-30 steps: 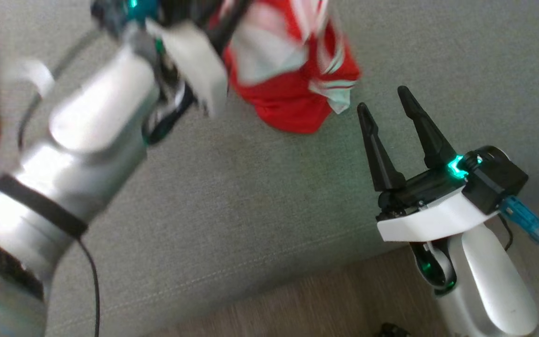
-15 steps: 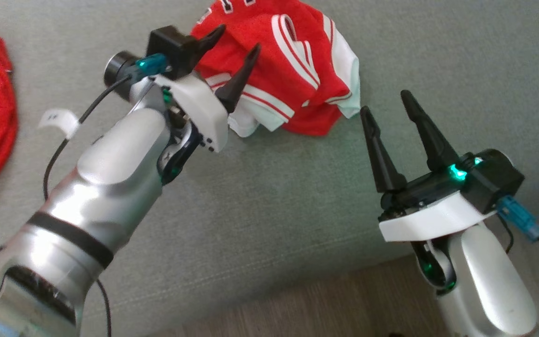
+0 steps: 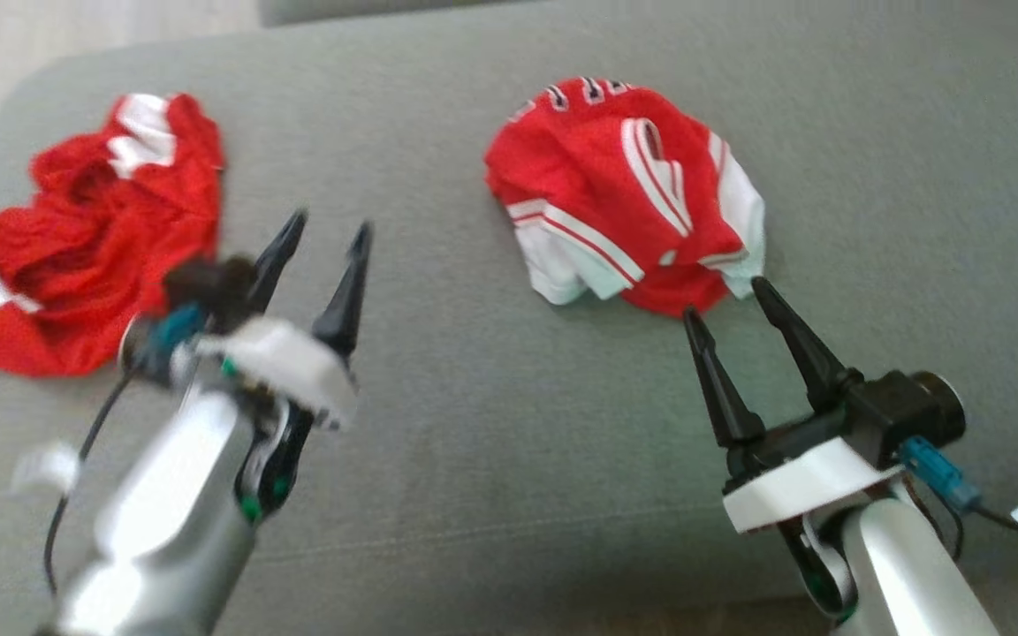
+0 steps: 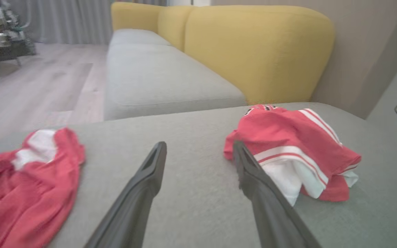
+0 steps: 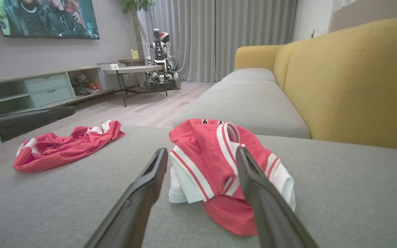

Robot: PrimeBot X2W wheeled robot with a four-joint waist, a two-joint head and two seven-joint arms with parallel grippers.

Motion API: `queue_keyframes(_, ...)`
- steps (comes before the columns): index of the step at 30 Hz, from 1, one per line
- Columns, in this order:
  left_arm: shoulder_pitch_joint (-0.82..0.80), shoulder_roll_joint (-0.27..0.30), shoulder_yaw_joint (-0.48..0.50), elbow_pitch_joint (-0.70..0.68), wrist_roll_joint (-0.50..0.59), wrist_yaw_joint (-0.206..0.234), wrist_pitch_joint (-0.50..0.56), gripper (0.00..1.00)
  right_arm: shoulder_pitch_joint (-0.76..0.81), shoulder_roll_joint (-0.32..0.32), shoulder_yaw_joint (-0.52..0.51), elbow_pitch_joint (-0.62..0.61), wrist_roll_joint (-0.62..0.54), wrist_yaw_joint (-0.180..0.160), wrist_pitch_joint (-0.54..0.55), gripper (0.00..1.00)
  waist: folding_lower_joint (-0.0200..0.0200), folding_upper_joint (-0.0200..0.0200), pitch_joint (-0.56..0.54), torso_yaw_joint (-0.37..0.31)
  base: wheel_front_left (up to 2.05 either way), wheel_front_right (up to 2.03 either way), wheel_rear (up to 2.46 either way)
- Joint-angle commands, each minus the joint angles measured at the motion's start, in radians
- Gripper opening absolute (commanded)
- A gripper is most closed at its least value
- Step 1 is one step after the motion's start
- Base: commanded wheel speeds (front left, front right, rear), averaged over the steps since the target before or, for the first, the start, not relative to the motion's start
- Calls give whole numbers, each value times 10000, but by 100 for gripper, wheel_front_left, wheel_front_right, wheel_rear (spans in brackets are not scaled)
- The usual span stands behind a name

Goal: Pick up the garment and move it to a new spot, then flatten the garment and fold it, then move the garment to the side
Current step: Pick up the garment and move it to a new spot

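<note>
Garment (image 3: 628,194) bunched on sofa (image 3: 474,397), left hand (image 3: 330,225) and right hand (image 3: 725,299) both open, empty: pinch opposite hems, pull apart low to flatten

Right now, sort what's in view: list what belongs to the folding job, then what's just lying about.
Job: bunched red-and-white garment on the grey seat cushion; left gripper and right gripper, both open, empty.
Lying about: second red garment to the left; yellow backrest; low table; wall screen.

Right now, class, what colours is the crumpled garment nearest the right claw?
The garment is red with white stripes and panels, clearest in the right wrist view.
</note>
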Motion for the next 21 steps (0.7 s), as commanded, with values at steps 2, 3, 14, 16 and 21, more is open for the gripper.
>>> queue_keyframes(2,659,160,1400,-957,332,203,-121,100,69,105,51,-313,-137,0,-65,100,1,-1,-681,722,0,0,0)
queue_keyframes(3,1095,78,1839,-1246,456,236,-121,100,147,105,1,-321,-163,0,-65,100,1,-1,-745,794,0,0,0)
queue_keyframes(14,5116,-1595,5634,-5149,3242,-583,-122,100,958,105,-807,-845,-286,0,-65,100,1,-1,-1089,1237,0,0,0)
queue_keyframes(16,5565,-1800,5800,-5585,3769,-895,-122,100,1116,105,-895,-933,-299,0,-65,100,1,-1,-1119,1272,0,0,0)
queue_keyframes(21,6334,-1982,5491,-6017,5065,-1316,-122,100,1507,105,-1018,-1052,-290,0,-65,100,1,-1,-1246,1318,0,0,0)
